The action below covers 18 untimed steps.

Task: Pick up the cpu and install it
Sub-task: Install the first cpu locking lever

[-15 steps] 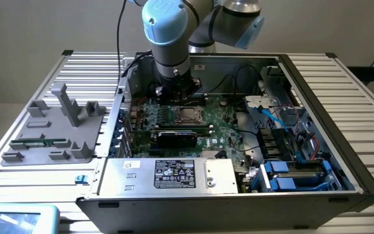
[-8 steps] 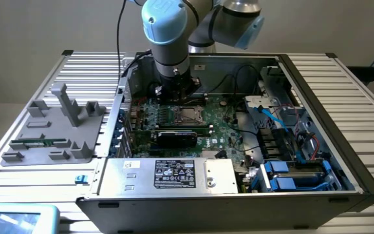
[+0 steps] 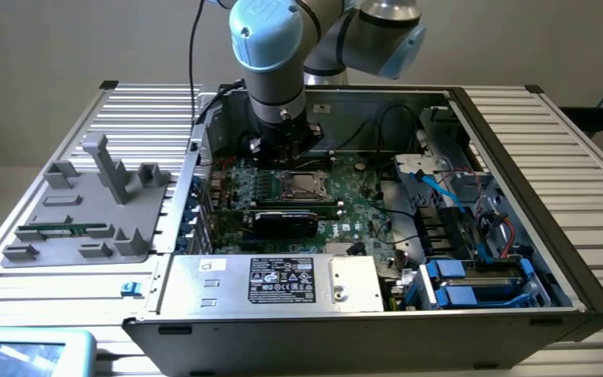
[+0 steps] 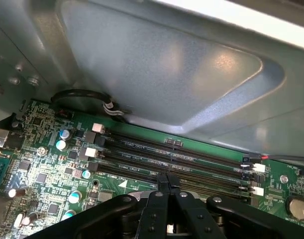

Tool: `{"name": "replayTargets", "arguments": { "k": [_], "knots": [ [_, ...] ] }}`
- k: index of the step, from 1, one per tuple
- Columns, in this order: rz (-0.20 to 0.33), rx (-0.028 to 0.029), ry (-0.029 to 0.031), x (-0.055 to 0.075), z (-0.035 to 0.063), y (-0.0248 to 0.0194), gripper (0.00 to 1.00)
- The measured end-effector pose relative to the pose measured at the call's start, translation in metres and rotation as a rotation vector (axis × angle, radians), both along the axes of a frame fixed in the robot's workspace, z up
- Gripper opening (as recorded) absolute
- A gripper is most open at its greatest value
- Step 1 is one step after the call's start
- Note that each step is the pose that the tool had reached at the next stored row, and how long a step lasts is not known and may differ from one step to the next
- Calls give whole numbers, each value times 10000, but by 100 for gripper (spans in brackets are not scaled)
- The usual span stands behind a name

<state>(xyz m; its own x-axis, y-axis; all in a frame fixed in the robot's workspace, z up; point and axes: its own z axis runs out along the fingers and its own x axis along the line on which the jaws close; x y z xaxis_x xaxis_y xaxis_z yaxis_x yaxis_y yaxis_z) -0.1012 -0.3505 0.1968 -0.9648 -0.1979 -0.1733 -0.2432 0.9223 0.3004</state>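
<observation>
My gripper [image 3: 283, 159] hangs low inside the open computer case [image 3: 511, 196], over the motherboard [image 3: 354, 212] just behind the square metal-framed socket [image 3: 301, 185]. In the wrist view the gripper [image 4: 167, 180] is shut, its black fingertips pressed together with nothing visible between them. They point toward the row of long black memory slots [image 4: 181, 164] on the green board [image 4: 42, 169]. The cpu is hidden or out of view; I cannot tell whether it sits in the socket.
A grey fixture [image 3: 92, 204] on the exterior view's left holds a long green memory stick [image 3: 66, 230]. A black card [image 3: 286, 220] lies in front of the socket. Some cables and the back case wall are near the arm.
</observation>
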Motion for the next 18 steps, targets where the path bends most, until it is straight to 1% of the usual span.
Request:
{"name": "replayTargets", "arguments": {
  "k": [7, 18],
  "knots": [
    [6, -1, 0, 0, 23, -6, 9],
    [8, -2, 3, 0, 2, -7, 9]
  ]
}}
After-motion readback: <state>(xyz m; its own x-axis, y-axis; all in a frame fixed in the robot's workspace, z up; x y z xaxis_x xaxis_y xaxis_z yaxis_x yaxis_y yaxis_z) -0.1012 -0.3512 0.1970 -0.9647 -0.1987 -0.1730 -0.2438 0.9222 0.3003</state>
